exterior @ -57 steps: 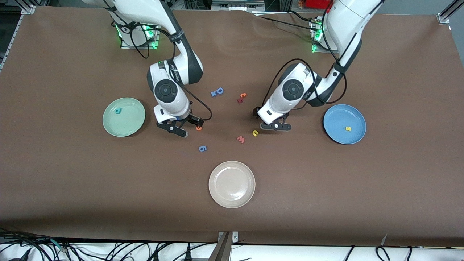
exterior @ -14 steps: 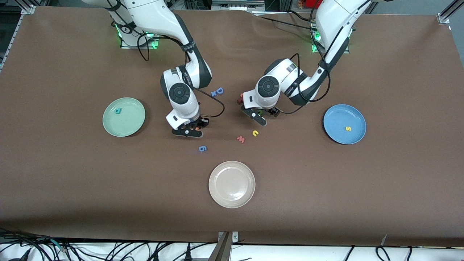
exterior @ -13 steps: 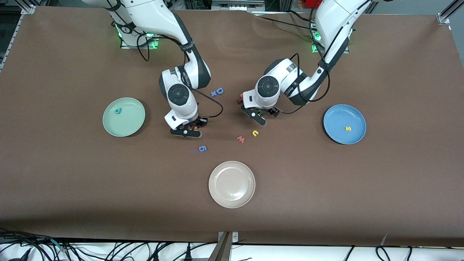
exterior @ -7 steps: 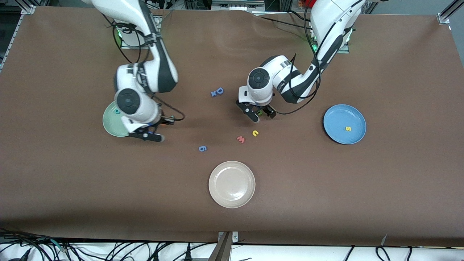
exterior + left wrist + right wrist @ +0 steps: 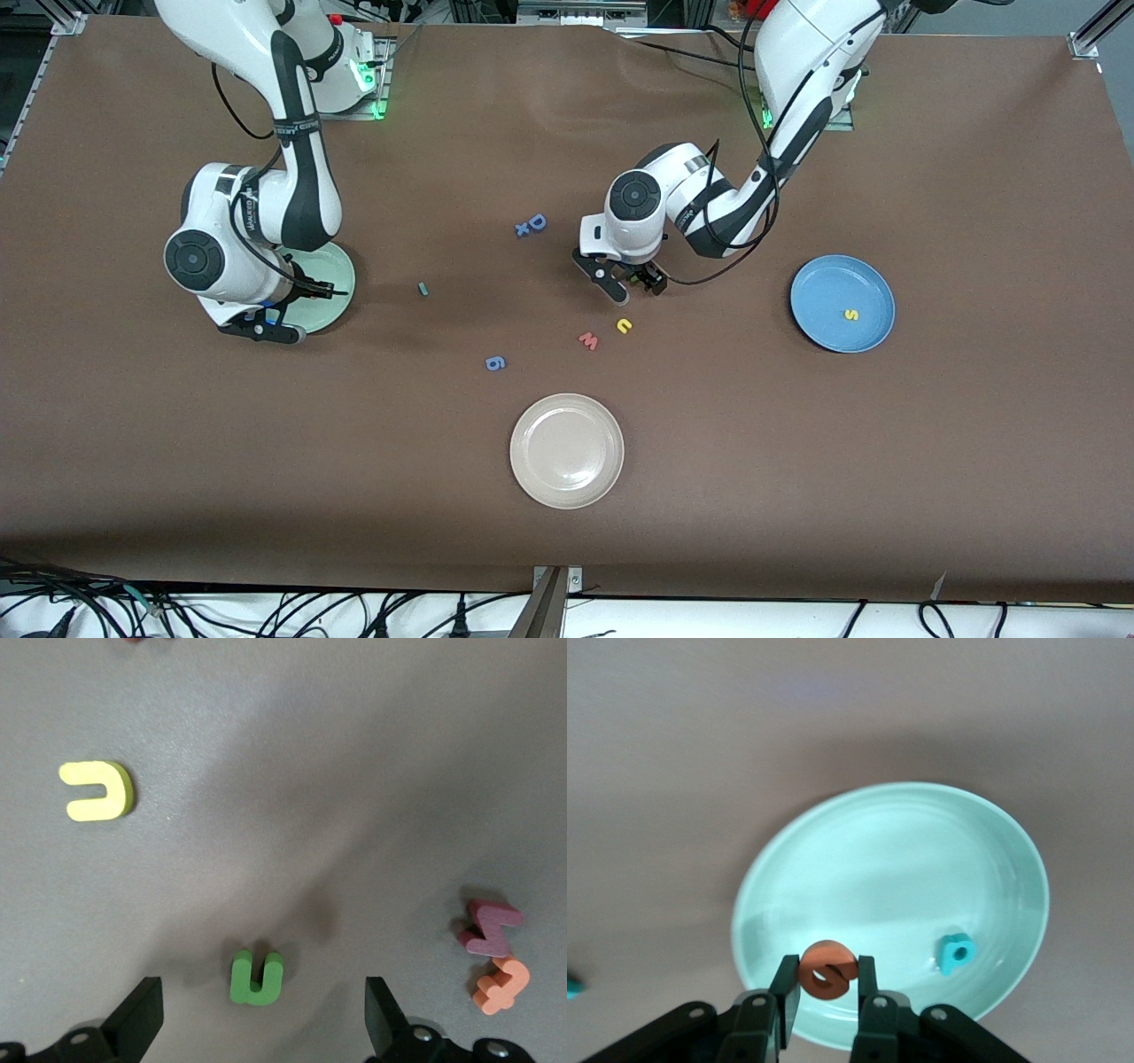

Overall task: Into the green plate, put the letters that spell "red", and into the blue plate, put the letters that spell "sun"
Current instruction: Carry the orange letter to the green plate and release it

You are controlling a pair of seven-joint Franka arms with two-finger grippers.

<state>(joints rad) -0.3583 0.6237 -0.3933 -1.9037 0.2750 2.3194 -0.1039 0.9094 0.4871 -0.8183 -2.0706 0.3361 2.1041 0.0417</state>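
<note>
Front view: your right gripper [image 5: 266,328] hangs over the green plate [image 5: 341,275] at the right arm's end of the table, while your left gripper [image 5: 625,282] sits low over mid-table, with the yellow "u" [image 5: 625,326] on the cloth just nearer the camera, the red "w" [image 5: 588,340] beside it and the blue "g" [image 5: 495,362] toward the right arm's end. The yellow "s" [image 5: 851,314] lies in the blue plate [image 5: 819,283], about four o'clock from its center; a small, thin teal piece lies alone on the cloth between the green plate and the left gripper. Left wrist view: your left gripper's fingers [image 5: 133,1023] stand spread wide and empty, the green "n" [image 5: 256,976] on the cloth between them. Right wrist view: your right gripper pinches the orange "e" [image 5: 827,970] over the green plate's rim, the teal "r" [image 5: 955,953] lying in the plate.
</note>
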